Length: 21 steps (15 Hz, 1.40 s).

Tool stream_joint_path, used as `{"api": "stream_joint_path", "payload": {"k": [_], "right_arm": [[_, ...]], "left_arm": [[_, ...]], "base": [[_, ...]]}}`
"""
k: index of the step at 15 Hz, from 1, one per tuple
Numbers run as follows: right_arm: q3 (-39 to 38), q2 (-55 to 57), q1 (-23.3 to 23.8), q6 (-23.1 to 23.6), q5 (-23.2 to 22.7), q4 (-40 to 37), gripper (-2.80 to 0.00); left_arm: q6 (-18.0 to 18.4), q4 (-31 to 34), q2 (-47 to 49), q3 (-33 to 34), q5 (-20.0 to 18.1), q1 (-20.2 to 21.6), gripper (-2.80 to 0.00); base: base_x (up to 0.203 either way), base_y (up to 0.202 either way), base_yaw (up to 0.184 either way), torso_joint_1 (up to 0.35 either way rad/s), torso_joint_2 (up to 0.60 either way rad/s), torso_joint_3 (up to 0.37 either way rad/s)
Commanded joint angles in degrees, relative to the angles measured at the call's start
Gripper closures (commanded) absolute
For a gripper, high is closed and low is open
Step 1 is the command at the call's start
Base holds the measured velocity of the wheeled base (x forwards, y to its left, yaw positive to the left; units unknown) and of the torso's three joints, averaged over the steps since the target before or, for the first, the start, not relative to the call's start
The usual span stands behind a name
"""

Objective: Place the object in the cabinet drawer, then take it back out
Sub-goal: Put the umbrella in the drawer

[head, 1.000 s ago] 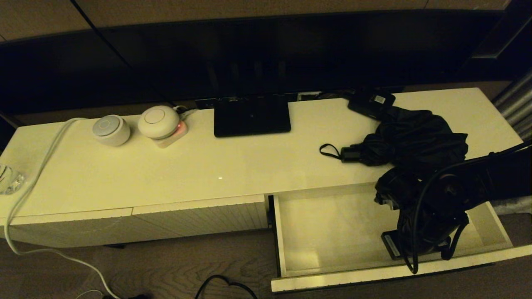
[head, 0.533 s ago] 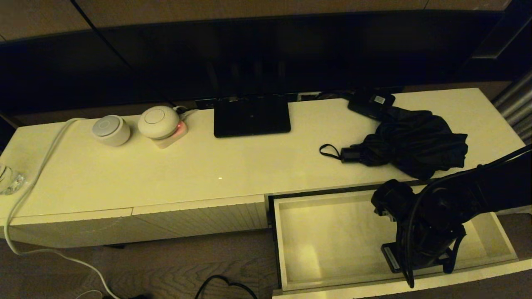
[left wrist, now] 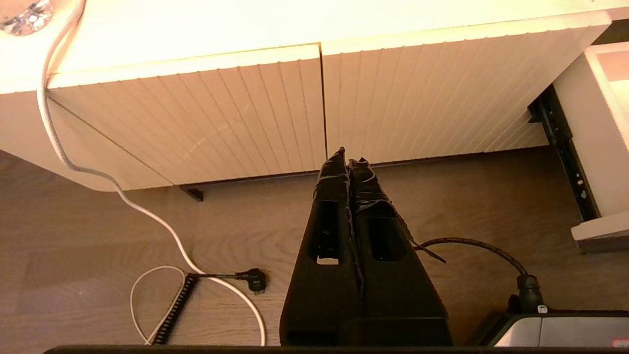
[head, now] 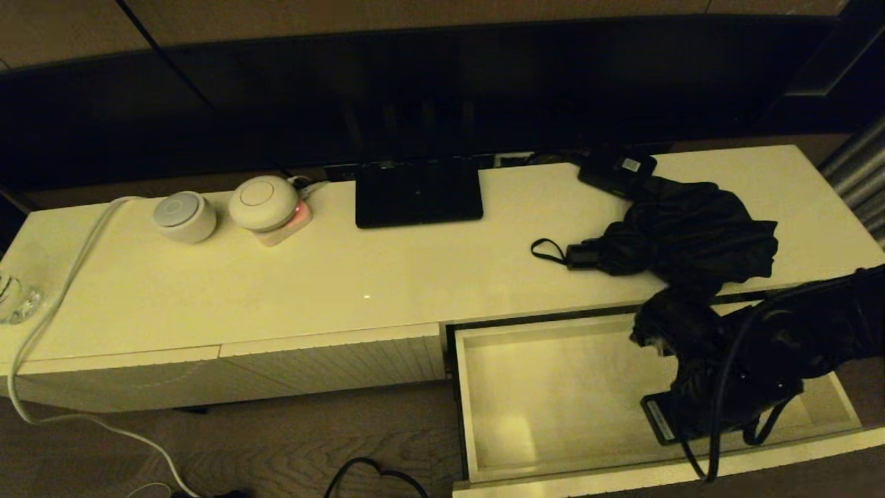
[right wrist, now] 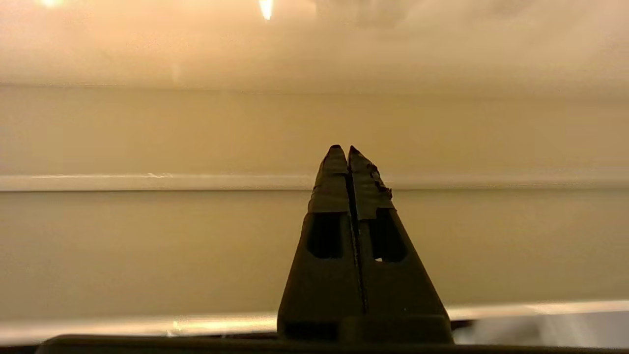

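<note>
The black umbrella (head: 698, 232) lies bunched on the cabinet top at the right, its short handle (head: 584, 256) and wrist loop (head: 546, 250) pointing left. Below it the cabinet drawer (head: 546, 387) stands pulled out with a bare floor. My right gripper (head: 655, 330) hangs over the drawer's right part, just in front of the umbrella and apart from it. In the right wrist view it (right wrist: 344, 149) is shut on nothing, facing the drawer's floor (right wrist: 147, 246). My left gripper (left wrist: 348, 158) is shut and empty, parked low over the wooden floor before the ribbed panels (left wrist: 221, 113).
A small black box with a white label (head: 617, 169) sits behind the umbrella. A black screen stand (head: 418, 194), two round white devices (head: 184, 216) (head: 263, 202), a white cable (head: 66, 270) and a glass piece (head: 14, 299) are on the top. More cables (left wrist: 216, 280) lie on the floor.
The drawer has slid farther out. My right arm has shifted to the right over it, with its gripper staying shut. The umbrella has not moved.
</note>
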<state>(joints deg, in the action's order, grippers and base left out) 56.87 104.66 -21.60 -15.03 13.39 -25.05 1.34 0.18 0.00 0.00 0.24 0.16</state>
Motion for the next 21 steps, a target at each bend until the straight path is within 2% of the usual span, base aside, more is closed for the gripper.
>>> {"api": "stream_joint_path", "payload": {"k": [1,4,9,12,13,14,18,19,20,21], "right_arm": [[0.26,-10.41,0.27,6.42,2.29,0.23,0.0],[0.23,-20.08,0.16,22.29,6.29,-1.99,0.0],[-0.06,-30.03,-0.01,63.98,8.0,-0.81,0.0],[-1.45,-29.43,0.18,83.18,7.54,7.66,0.0],[-2.19,-28.53,-0.06,87.89,6.78,11.17,0.0],[-2.9,-27.04,-0.28,90.53,5.45,15.17,0.0],[-4.1,-21.22,-1.22,92.27,3.48,30.39,0.0],[-3.9,-20.14,-2.16,92.35,3.58,31.69,0.0],[-3.65,-19.37,-2.45,92.37,3.87,31.54,-2.8],[-3.29,-19.23,-2.48,92.37,3.79,30.92,-2.8]], "left_arm": [[-0.02,-0.01,0.0,0.18,0.02,0.02,0.0],[-0.02,-0.01,0.0,0.18,0.02,0.02,0.0],[-0.02,-0.01,0.0,0.18,0.02,0.02,0.0],[-0.02,-0.01,0.0,0.18,0.02,0.02,0.0],[-0.02,-0.01,0.0,0.18,0.02,0.02,0.0],[-0.02,-0.01,0.0,0.18,0.02,0.02,0.0],[-0.02,-0.01,0.0,0.18,0.02,0.02,0.0],[-0.02,-0.01,0.0,0.18,0.02,0.02,0.0],[-0.02,-0.01,0.0,0.18,0.02,0.02,0.0],[-0.02,-0.01,0.0,0.18,0.02,0.02,0.0]], "base": [[0.0,0.0,0.0,0.0,0.0,0.0],[0.0,0.0,0.0,0.0,0.0,0.0],[0.0,0.0,0.0,0.0,0.0,0.0],[0.0,0.0,0.0,0.0,0.0,0.0],[0.0,0.0,0.0,0.0,0.0,0.0],[0.0,0.0,0.0,0.0,0.0,0.0],[0.0,0.0,0.0,0.0,0.0,0.0],[0.0,0.0,0.0,0.0,0.0,0.0],[0.0,0.0,0.0,0.0,0.0,0.0],[0.0,0.0,0.0,0.0,0.0,0.0]]}}
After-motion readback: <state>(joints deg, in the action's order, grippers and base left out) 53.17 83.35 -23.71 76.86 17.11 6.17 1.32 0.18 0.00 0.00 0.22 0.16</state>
